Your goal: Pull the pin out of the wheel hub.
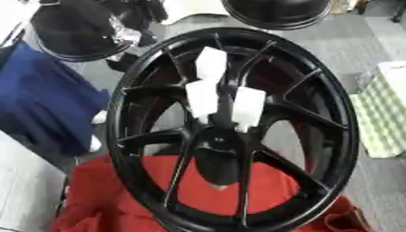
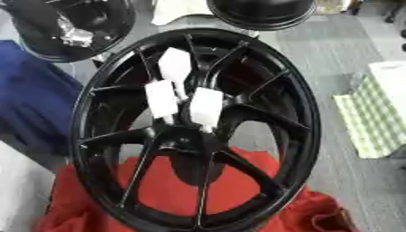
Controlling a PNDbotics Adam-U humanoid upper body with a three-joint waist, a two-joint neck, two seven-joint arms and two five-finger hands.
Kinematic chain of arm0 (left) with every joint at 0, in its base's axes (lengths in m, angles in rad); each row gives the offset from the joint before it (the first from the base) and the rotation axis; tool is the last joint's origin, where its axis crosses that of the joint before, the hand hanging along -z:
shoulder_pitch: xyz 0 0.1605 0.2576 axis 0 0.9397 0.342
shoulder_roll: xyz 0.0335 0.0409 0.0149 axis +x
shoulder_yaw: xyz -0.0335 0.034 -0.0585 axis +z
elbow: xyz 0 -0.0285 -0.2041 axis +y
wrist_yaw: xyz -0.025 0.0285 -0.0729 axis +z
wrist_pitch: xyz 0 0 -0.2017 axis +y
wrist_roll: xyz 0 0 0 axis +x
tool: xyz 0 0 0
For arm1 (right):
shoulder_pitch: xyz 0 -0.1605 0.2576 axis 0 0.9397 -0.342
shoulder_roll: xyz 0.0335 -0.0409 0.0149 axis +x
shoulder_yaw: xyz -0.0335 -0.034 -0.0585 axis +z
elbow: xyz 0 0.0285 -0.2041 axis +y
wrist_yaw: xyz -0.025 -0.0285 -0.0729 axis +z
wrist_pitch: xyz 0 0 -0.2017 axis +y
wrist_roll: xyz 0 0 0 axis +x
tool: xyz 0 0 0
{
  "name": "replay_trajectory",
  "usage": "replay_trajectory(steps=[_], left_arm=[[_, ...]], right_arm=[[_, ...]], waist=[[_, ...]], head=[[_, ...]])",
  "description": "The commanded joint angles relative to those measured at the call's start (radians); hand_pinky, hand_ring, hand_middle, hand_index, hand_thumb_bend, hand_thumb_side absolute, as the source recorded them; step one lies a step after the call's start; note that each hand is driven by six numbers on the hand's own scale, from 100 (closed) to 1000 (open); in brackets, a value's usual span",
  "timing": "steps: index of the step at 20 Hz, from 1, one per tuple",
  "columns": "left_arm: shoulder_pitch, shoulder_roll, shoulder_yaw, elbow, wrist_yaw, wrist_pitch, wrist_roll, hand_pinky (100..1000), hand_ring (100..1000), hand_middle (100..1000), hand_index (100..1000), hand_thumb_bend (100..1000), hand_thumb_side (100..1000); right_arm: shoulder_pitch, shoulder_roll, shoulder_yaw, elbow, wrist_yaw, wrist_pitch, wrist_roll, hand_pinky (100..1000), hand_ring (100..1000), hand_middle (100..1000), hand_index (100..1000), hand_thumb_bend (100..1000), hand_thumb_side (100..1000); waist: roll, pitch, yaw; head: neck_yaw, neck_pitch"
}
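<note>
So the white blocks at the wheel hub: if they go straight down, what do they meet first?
Probably the wheel itself: the three white blocks sit at its middle. Depth is unclear.

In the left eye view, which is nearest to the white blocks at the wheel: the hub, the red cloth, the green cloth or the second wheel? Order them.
From the white blocks:
1. Hub, just below it.
2. Red cloth, under the wheel, at the bottom.
3. Green cloth, far right, and second wheel, top edge: too close to call.
</note>
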Motion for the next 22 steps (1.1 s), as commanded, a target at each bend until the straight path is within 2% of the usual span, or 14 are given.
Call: replay_trajectory(steps=[1, 7, 12, 19, 22], left_arm=[[-0.030, -0.006, -0.011, 0.005, -0.005, -0.015, 0.000, 850, 842, 792, 889, 296, 597], [-0.036, -0.025, -0.043, 0.005, 0.018, -0.022, 0.000, 864, 875, 826, 929, 362, 566], [-0.043, -0.036, -0.044, -0.002, 0.034, -0.016, 0.000, 871, 896, 839, 934, 402, 484], [-0.058, -0.043, -0.019, -0.005, -0.005, -0.005, 0.000, 885, 925, 868, 958, 436, 406], [-0.065, -0.049, 0.001, -0.005, -0.034, -0.001, 0.000, 885, 929, 869, 959, 430, 408]], right_arm=[[-0.014, -0.014, -0.005, -0.015, -0.007, -0.002, 0.004, 685, 706, 639, 720, 100, 668], [-0.018, -0.008, -0.003, -0.015, -0.011, -0.003, 0.003, 684, 704, 638, 719, 100, 672], [-0.021, 0.000, 0.002, -0.015, -0.017, -0.002, 0.004, 682, 702, 637, 717, 100, 680], [-0.019, 0.010, 0.008, -0.015, -0.024, 0.000, 0.005, 681, 696, 633, 715, 100, 690], [-0.019, 0.011, 0.009, -0.015, -0.024, -0.002, 0.006, 681, 696, 632, 715, 100, 691]], waist=[[-0.003, -0.013, -0.005], [-0.002, -0.009, -0.009], [0.001, -0.007, -0.012], [0.001, -0.005, -0.014], [0.002, -0.004, -0.014]], head=[[0.004, -0.015], [0.002, -0.015], [0.004, -0.015], [0.005, -0.016], [0.004, -0.016]])
